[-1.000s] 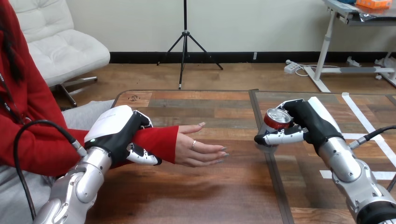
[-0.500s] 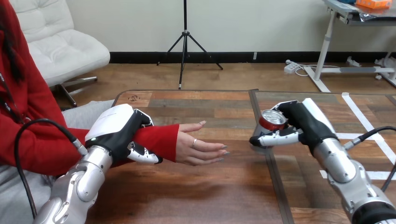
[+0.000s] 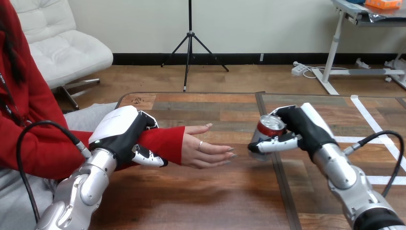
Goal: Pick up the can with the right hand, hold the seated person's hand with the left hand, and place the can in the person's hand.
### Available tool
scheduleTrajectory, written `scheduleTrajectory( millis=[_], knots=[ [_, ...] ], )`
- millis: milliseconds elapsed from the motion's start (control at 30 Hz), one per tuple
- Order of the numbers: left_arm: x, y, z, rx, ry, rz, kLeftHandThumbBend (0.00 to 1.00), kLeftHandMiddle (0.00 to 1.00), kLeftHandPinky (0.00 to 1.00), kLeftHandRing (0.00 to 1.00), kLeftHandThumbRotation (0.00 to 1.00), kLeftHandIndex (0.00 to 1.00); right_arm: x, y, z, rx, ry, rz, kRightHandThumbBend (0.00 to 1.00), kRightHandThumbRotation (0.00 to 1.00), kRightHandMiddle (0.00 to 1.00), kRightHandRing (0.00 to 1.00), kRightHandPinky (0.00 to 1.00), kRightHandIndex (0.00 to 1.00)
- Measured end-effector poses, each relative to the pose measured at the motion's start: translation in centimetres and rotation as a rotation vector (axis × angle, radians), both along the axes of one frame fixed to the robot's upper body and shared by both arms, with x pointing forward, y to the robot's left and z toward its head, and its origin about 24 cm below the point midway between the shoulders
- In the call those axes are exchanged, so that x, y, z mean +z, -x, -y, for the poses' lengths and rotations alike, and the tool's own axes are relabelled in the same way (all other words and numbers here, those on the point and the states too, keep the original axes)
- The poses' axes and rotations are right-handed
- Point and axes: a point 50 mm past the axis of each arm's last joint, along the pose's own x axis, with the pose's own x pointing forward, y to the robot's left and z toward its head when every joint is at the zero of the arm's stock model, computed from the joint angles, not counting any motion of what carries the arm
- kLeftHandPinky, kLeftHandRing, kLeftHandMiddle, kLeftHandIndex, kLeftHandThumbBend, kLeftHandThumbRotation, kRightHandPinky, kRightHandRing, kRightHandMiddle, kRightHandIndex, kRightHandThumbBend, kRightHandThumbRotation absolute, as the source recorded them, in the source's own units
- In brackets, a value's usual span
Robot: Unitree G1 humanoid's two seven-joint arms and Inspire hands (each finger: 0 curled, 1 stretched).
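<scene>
The right hand (image 3: 300,128) is grasping the can (image 3: 263,135), its fingers (image 3: 275,142) curling round the can's side; the can is being carried just above the desk (image 3: 206,201), tilted rather than upright, with its top leaning back toward the palm and its base pointing down and toward the view's left. The left hand (image 3: 118,128) is clamping onto the person's forearm (image 3: 165,143), in the red sleeve just behind the wrist, with its fingers wrapping under and over it. The person's hand (image 3: 203,151) is lying open near the desk's middle, fingertips pointing toward the can.

The relation that matters is the gap between the can and those fingertips: the can is sitting just beside them, on their right, not yet over the palm; the palm lies further to the left. Judging by this, the delivery is well along, with the pickup and the hold done and the placing left; the right arm is likely needing to travel leftward past the fingertips and bring the can's long axis nearer upright before letting go, otherwise it may roll off the open palm.
</scene>
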Motion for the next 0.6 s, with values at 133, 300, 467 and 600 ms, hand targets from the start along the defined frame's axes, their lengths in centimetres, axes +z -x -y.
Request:
scheduleTrajectory(
  millis=[133,300,467,600],
  knots=[
    [0.0,-0.1,0.0,0.001,0.001,-0.003,0.60,0.35,0.21,0.27,0.00,0.37,-0.1,0.0,-0.4,0.007,-0.007,-0.002,0.80,0.00,0.42,0.36,0.34,0.44],
    [-0.1,-0.1,0.1,0.001,0.003,-0.004,0.59,0.35,0.21,0.27,0.00,0.37,-0.2,0.0,-0.8,0.016,-0.014,-0.006,0.80,0.00,0.43,0.37,0.34,0.44],
    [-0.1,-0.2,0.1,0.001,0.004,-0.005,0.59,0.35,0.21,0.27,0.00,0.37,-0.3,0.0,-1.2,0.025,-0.020,-0.008,0.80,0.00,0.43,0.38,0.35,0.44],
    [-0.1,-0.2,0.2,0.001,0.004,-0.006,0.59,0.35,0.21,0.27,0.00,0.37,-0.4,0.0,-1.6,0.032,-0.025,-0.010,0.80,0.00,0.43,0.38,0.35,0.44]
  ],
)
